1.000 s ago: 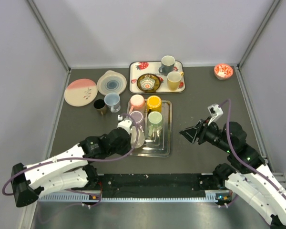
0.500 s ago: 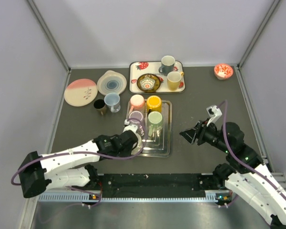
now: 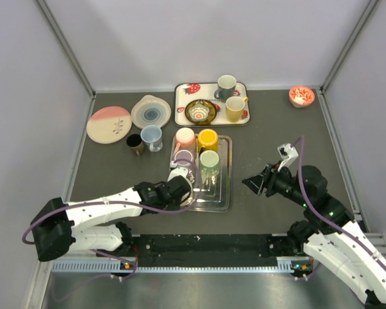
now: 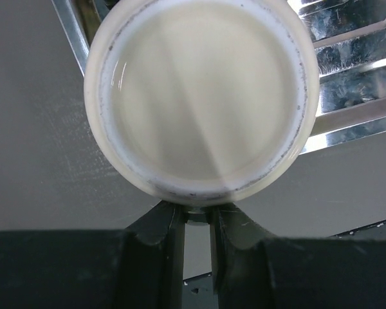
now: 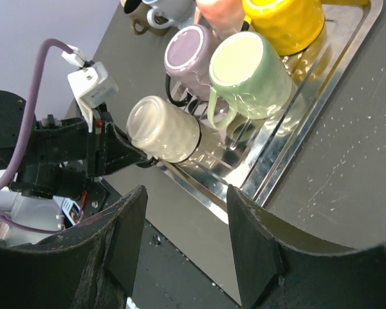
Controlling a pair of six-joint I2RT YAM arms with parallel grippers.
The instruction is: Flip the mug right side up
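A cream mug (image 3: 184, 185) stands upside down on the near-left corner of the metal tray (image 3: 222, 205). My left gripper (image 3: 177, 188) is shut on its handle. In the left wrist view the mug's base (image 4: 202, 96) fills the picture above the left gripper (image 4: 198, 215). The right wrist view shows the cream mug (image 5: 162, 129) on the tray (image 5: 257, 183), held by the left gripper (image 5: 125, 154). My right gripper (image 3: 254, 182) is open and empty, right of the tray, and its jaws (image 5: 186, 193) stand half open.
Upside-down purple (image 3: 183, 158), green (image 3: 210, 161), pink (image 3: 184, 136) and yellow (image 3: 208, 138) mugs stand on the tray. Behind is a patterned tray (image 3: 180, 103) with two mugs and a bowl. Plates (image 3: 108, 123) and two cups lie at the back left, a small red bowl (image 3: 302, 96) at the back right.
My left arm has swung lower, and its wrist has turned, bringing the cream mug down onto the tray's near-left corner. The right arm has barely moved.
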